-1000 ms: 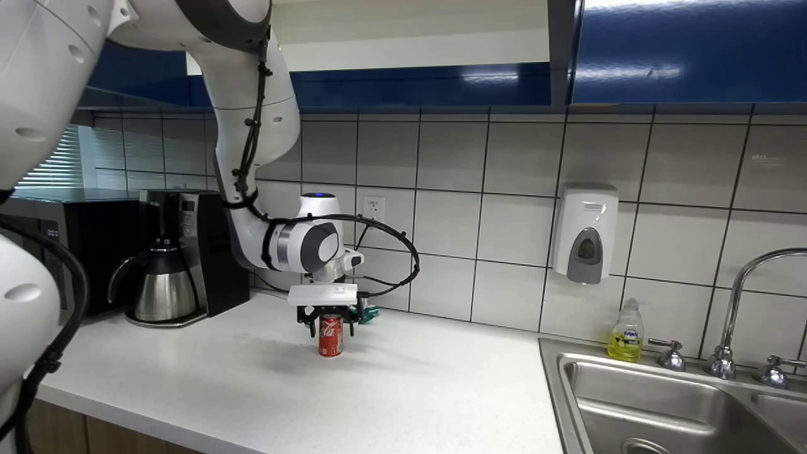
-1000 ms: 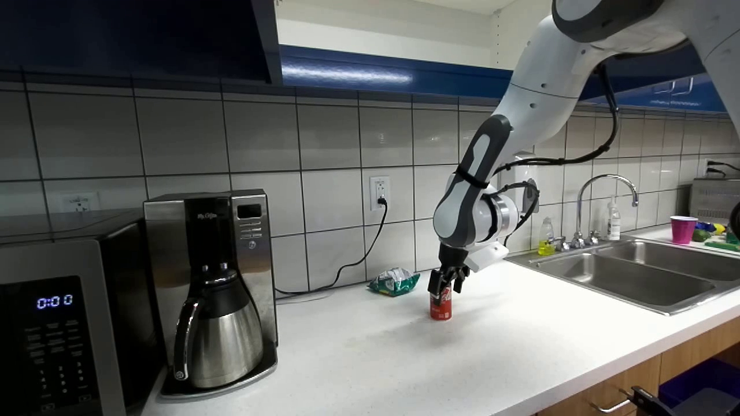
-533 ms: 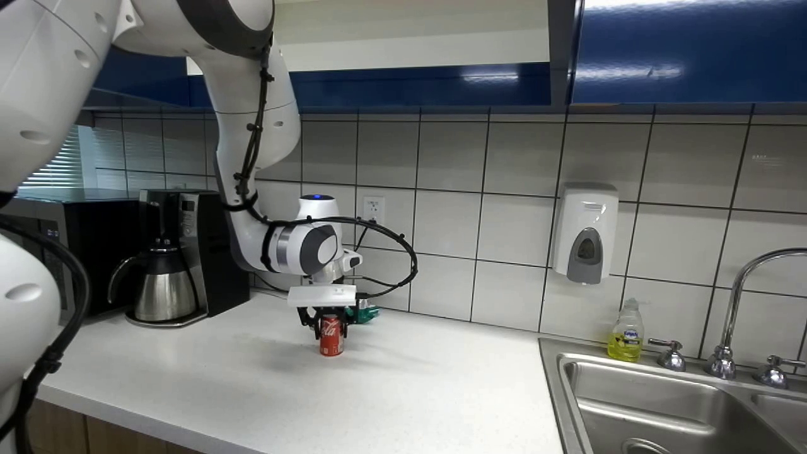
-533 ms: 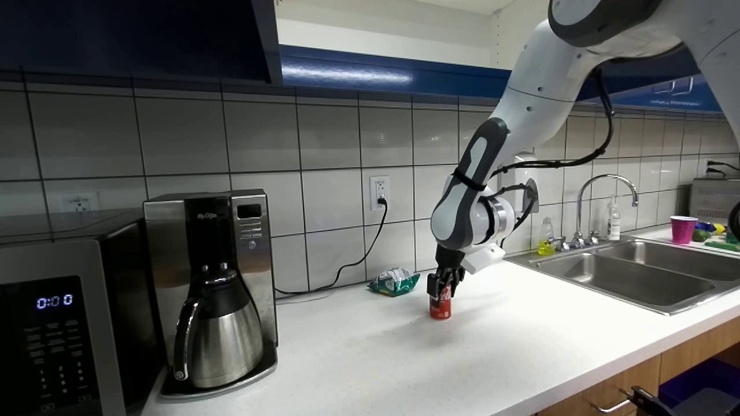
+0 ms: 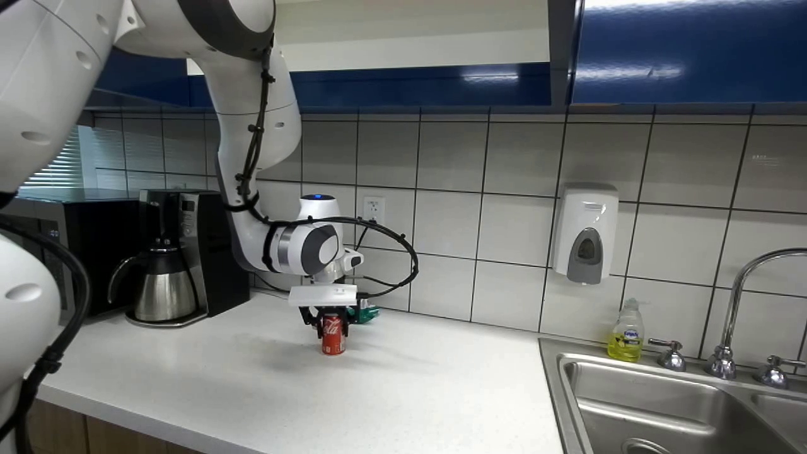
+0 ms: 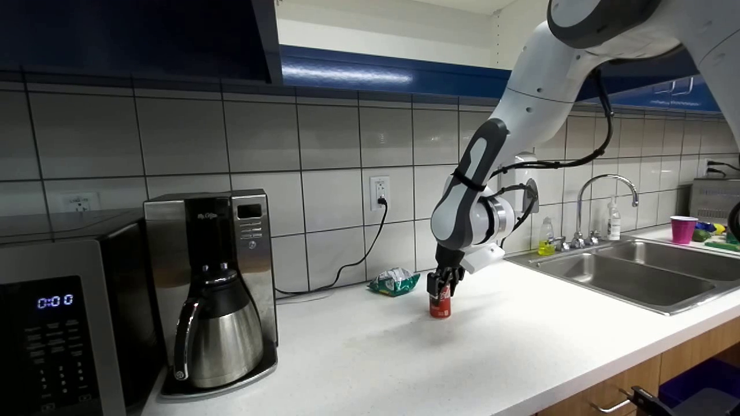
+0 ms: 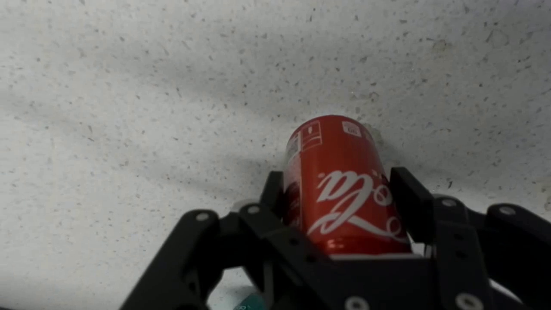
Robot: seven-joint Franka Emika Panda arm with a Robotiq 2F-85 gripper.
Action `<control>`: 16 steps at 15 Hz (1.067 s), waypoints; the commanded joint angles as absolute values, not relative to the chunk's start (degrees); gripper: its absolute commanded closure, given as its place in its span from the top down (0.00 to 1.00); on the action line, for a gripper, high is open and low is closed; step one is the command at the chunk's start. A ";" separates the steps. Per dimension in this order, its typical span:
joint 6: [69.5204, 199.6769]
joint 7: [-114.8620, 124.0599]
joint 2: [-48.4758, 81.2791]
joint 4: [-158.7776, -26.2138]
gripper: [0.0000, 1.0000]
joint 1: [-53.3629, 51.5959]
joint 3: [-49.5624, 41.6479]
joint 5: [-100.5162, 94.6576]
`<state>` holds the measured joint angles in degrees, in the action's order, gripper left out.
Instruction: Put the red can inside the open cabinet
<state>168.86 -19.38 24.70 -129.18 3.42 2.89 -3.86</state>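
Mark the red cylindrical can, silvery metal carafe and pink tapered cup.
Red cylindrical can [image 7: 344, 185], wrist view: printed side.
Silvery metal carafe [image 6: 225, 344], an exterior view: metal body.
Pink tapered cup [image 6: 683, 231], an exterior view: outer wall.

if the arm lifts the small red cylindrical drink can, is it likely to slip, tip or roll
The small red cylindrical drink can might slip somewhat, given its smooth, glossy side. Tipping seems unlikely: it looks upright, held from both sides by the black two-fingered gripper. If dropped sideways, its round body would probably roll.
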 commanded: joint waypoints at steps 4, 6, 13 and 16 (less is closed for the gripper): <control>162.36 -14.25 20.28 -128.57 0.39 1.95 -3.32 -8.20; 159.88 -13.07 18.83 -128.68 0.39 1.38 -5.02 -10.02; 152.65 -13.08 10.79 -131.47 0.39 1.94 -4.04 -10.64; 149.79 -12.93 5.71 -133.56 0.39 1.76 -3.81 -10.52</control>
